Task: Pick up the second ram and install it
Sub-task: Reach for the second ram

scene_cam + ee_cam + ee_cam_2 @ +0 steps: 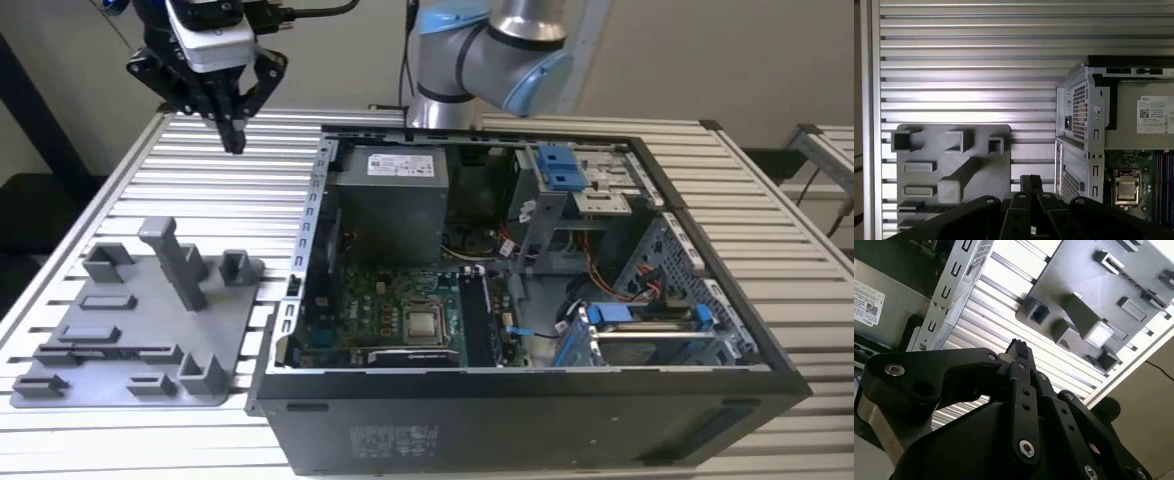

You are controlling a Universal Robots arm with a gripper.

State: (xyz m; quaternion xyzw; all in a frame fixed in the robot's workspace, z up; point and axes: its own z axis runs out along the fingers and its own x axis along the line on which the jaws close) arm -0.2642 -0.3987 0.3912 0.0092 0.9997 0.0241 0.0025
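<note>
My gripper (235, 140) hangs high over the slatted table at the exterior view's back left, beyond the gray holder plate (134, 330) and left of the open computer case (534, 400). Its black fingers are pressed together, and nothing shows between them in either wrist view (1016, 346) (1030, 182). A thin dark strip (118, 351) sits in the holder plate's long slot, also seen in the second wrist view (1128, 274); I cannot tell whether it is the second ram. The motherboard's memory slots (481, 322) run beside the processor (424, 322).
The case holds a power supply (387, 200), blue drive brackets (561, 168) and cables. A tall gray post (174, 262) and several blocks rise from the holder plate. The arm's base (447, 95) stands behind the case. Bare slatted table (200, 200) lies under the gripper.
</note>
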